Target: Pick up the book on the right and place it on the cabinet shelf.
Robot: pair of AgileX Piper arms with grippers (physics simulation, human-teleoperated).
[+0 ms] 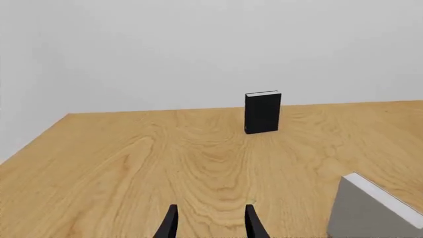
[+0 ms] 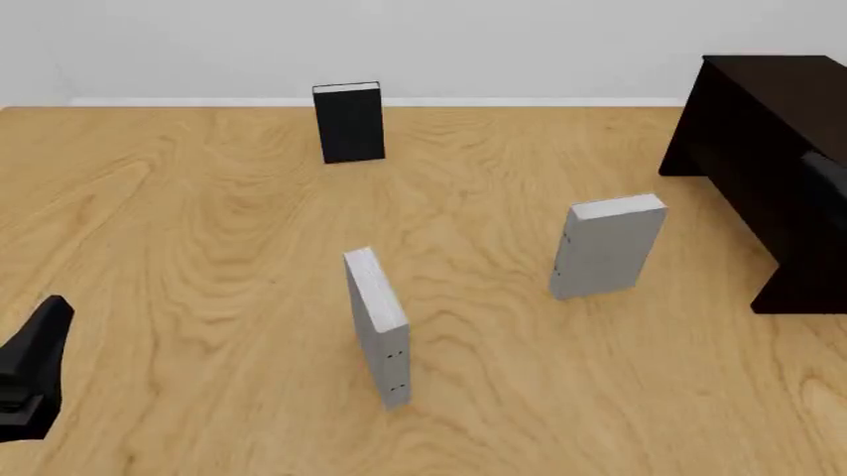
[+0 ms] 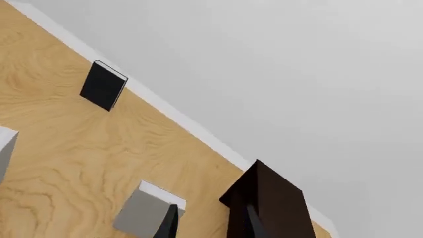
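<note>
Pale grey book stood upright on wooden table, right of centre, near dark cabinet; long axis vertical, spine turned left. Both grippers seen parted, nothing held.

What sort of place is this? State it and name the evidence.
Likely a simulated tabletop test scene: a bare wood-grain table, plain blank walls, and only three upright books plus a dark cabinet set out as props.
</note>
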